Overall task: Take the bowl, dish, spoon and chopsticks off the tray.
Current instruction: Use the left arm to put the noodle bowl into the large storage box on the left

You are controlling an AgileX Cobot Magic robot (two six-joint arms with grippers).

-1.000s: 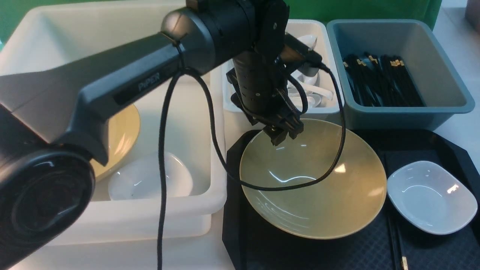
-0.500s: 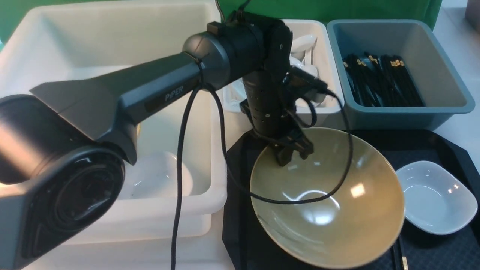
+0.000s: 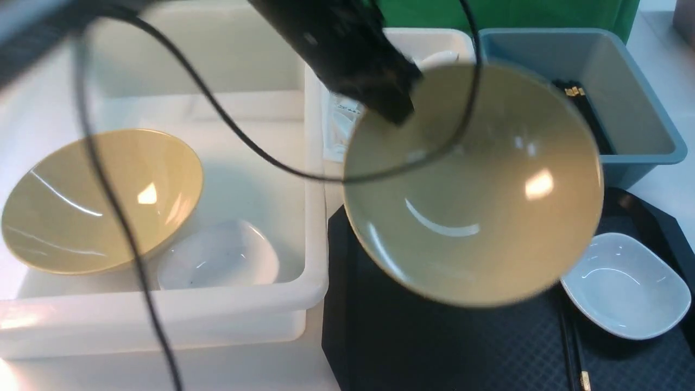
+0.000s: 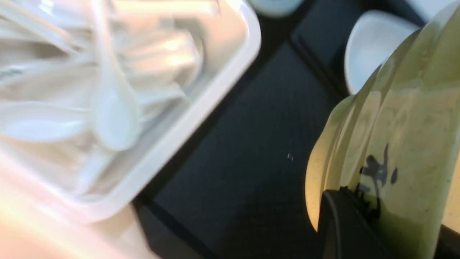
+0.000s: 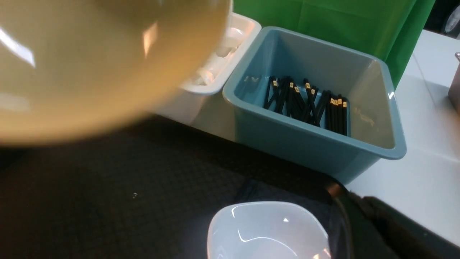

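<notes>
While the bowl [image 3: 478,206] is held tilted above the tray [image 3: 434,347], centre right, only its rim is clamped by the left gripper [image 3: 399,113]; it could be shaken loose onto the dish [image 3: 624,285]. The right gripper [image 5: 345,205] is closed.

A green cloth backdrop [image 3: 521,13] runs across the top of the front view, hanging in soft folds. In front of it lies a white bench [image 3: 659,182], showing along the right edge of the frame. A grey object [image 3: 685,13] sits cut off in the upper right corner. Warm glare washes out the lower left corner.
</notes>
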